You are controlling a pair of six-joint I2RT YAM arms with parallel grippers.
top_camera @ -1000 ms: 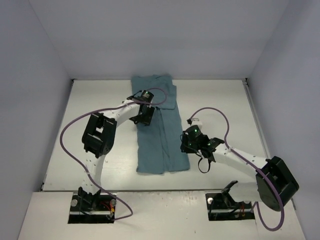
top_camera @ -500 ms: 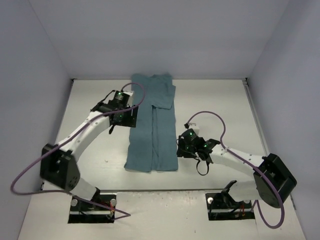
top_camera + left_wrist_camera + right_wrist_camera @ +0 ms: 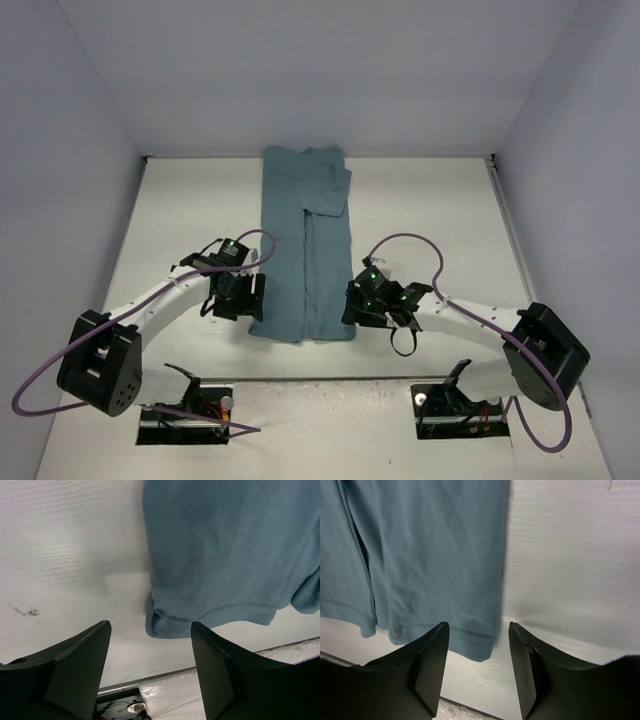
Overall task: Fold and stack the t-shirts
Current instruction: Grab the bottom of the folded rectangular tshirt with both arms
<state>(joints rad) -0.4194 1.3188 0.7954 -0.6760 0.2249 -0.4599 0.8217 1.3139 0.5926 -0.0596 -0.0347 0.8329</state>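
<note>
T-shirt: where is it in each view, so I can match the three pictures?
Top external: t-shirt is a long folded strip down the middle of the picture.
Left wrist: t-shirt fills the upper right, one corner low in the middle.
Right wrist: t-shirt fills the upper left.
Shared landmark: the stitched hem at its near end.

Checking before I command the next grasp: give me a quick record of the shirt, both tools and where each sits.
t-shirt: teal, folded into a long strip, flat on the table, hem end nearest the arms
left tool: open, empty, by the hem's left corner
right tool: open, empty, by the hem's right corner
contact with cloth: cannot tell
other garments: none in view
</note>
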